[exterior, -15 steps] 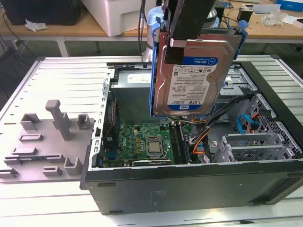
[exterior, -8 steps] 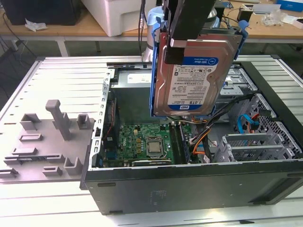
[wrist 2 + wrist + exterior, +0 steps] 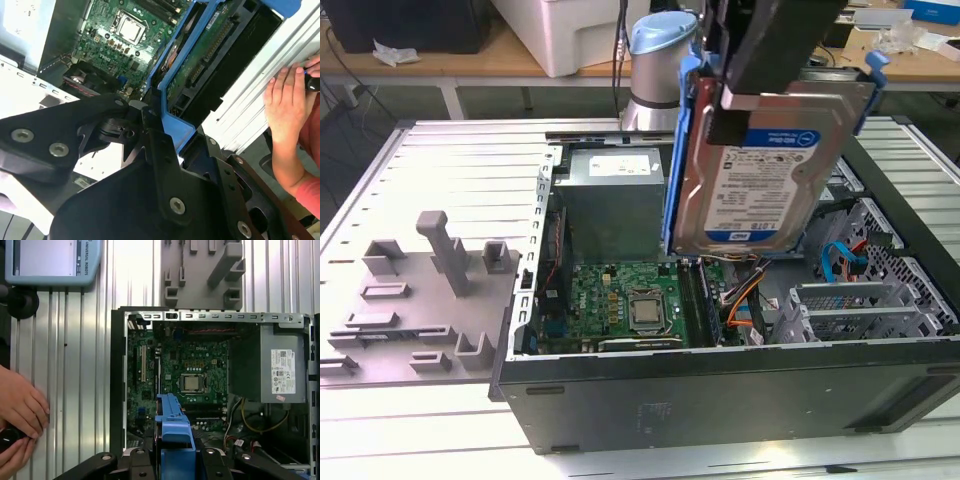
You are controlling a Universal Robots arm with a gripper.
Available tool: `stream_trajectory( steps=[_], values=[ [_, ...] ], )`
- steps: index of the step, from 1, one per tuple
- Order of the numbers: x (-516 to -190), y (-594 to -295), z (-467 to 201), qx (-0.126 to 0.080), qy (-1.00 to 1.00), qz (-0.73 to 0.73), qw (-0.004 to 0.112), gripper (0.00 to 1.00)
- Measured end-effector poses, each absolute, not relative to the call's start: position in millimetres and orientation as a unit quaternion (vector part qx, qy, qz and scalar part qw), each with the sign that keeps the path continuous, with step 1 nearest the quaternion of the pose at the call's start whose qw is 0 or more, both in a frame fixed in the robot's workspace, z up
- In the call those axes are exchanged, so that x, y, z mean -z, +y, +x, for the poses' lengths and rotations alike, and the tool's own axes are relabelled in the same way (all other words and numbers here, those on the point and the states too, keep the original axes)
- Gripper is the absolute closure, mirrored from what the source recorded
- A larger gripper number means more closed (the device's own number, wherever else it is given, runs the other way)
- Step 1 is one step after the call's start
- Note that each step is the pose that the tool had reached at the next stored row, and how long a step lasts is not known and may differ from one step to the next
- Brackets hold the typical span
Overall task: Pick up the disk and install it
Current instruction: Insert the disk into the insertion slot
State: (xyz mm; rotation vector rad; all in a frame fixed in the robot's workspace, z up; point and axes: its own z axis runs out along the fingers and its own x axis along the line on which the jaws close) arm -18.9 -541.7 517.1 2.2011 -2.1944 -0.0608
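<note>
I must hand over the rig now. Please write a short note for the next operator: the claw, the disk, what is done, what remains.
The claw: shut on the disk, gripping it at its upper edge.
The disk: in the air, nearly upright, above the open case, label facing the exterior view.
Done: the pickup.
Left: the disk is not yet seated in the case.
Note: a person's hand is close beside the case.
</note>
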Motion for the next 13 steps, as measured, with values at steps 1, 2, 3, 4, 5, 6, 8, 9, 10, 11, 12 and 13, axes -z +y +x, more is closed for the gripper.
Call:
stream_trajectory(
  steps=[1, 2, 3, 4, 5, 6, 8, 9, 10, 11, 12, 13],
  values=[
    [-517.0, -543.3, -17.9, 0.018, -0.706, 0.708, 0.015, 0.63],
    [-516.8, -544.7, -17.0, 0.017, -0.706, 0.708, 0.013, 0.63],
    [-516.7, -545.5, -16.2, 0.015, -0.706, 0.708, 0.012, 0.63],
    [-516.5, -546.1, -15.3, 0.013, -0.705, 0.709, 0.01, 0.63],
    [-516.3, -546.6, -14.1, 0.011, -0.705, 0.709, 0.008, 0.63],
    [-516.0, -546.9, -13.2, 0.01, -0.705, 0.71, 0.007, 0.63],
    [-515.9, -547.1, -13.0, 0.009, -0.704, 0.71, 0.006, 0.63],
    [-515.9, -547.1, -13.0, 0.009, -0.704, 0.71, 0.006, 0.63],
    [-515.9, -547.2, -12.9, 0.009, -0.704, 0.71, 0.006, 0.63],
    [-515.9, -547.2, -12.9, 0.009, -0.704, 0.71, 0.006, 0.63],
    [-515.8, -547.2, -12.9, 0.009, -0.704, 0.71, 0.006, 0.63],
    [-515.7, -547.8, -12.9, 0.009, -0.704, 0.71, 0.006, 0.63]
  ],
)
